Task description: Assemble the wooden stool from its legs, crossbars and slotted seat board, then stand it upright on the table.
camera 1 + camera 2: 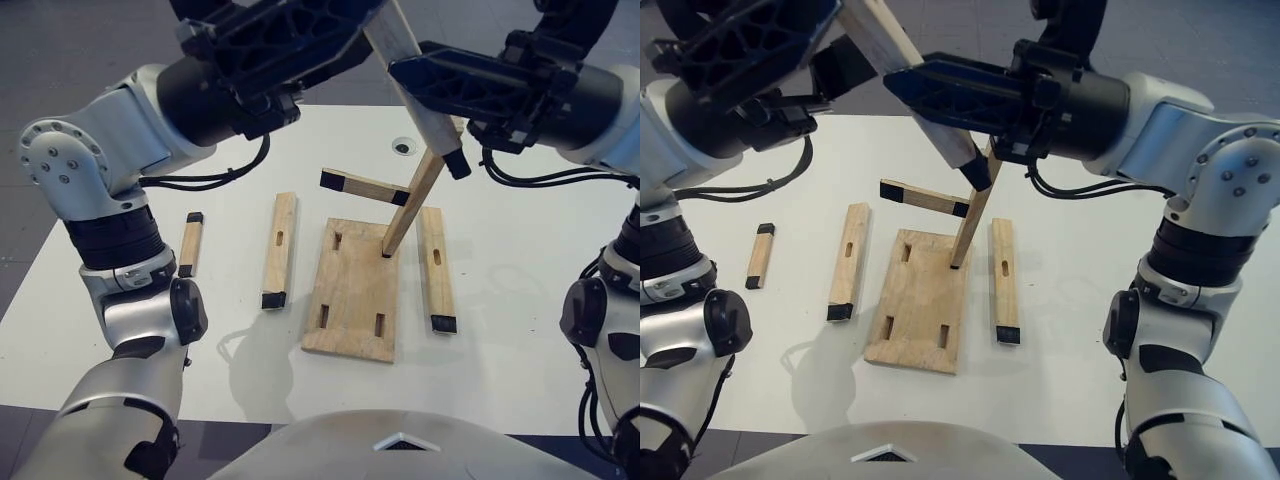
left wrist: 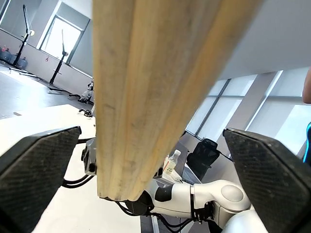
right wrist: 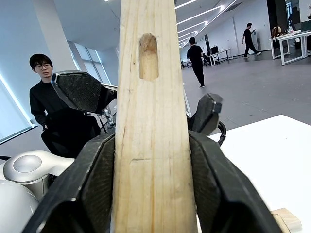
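Wooden seat board [image 1: 352, 295] lies flat and nearest on the white worktop [image 1: 520, 300], its 4 slots facing up. Just beside its left edge lies the left loose leg [image 1: 280, 248], and just beside its right edge the right loose leg [image 1: 437, 265]. Each shows 1 slot on top and a black cap at its near end. Farther left, well apart from the board, lies the short crossbar [image 1: 190, 243] with black ends. In the board's far right slot is the standing leg [image 1: 408, 212], tilted, with the fitted crossbar [image 1: 365, 186] jutting from it to the left, clear of the worktop. Beyond it a round grommet [image 1: 402, 147] sits in the worktop. Above all this the held leg [image 1: 438, 132] slants in the air, its black-capped end lowest and close to the top of the standing leg; whether the 2 touch cannot be told. The right tool [image 3: 150, 140] pinches this leg near its slot, 1 finger pressed against each side. The left tool [image 2: 151, 130] is higher up the same leg with its fingers spread wide, the wood passing between them without touching either tip.
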`<action>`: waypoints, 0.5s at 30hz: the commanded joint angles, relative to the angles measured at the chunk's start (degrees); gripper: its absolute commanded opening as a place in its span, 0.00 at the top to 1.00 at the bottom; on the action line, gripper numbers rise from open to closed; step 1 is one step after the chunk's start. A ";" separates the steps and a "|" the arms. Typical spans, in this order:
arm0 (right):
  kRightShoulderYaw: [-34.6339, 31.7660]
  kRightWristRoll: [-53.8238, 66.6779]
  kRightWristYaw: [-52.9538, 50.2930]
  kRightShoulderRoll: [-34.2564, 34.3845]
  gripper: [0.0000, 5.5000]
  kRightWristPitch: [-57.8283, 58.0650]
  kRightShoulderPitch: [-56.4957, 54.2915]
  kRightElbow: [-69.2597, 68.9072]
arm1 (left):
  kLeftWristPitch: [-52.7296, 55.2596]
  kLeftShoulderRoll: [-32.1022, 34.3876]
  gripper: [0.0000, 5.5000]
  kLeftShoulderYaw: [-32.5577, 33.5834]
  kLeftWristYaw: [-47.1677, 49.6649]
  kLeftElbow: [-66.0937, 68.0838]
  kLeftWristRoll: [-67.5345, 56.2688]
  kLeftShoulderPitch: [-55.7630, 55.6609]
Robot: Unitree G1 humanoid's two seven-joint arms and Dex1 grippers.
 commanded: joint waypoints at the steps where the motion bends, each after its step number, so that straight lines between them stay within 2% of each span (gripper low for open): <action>1: 1.61 0.91 0.40 0.54 0.63 -0.09 -0.86 -1.77 | -1.35 1.08 0.00 -1.66 1.42 -1.33 -1.63 1.37; 3: 2.13 2.05 0.31 0.54 0.63 0.25 -0.65 -2.45 | -2.08 1.09 0.00 -2.50 1.78 -1.94 -1.53 1.83; 15: 3.30 3.09 -0.10 -0.71 0.63 -0.03 0.68 -3.30 | -2.80 4.91 0.36 -5.49 0.63 -5.05 -4.88 3.95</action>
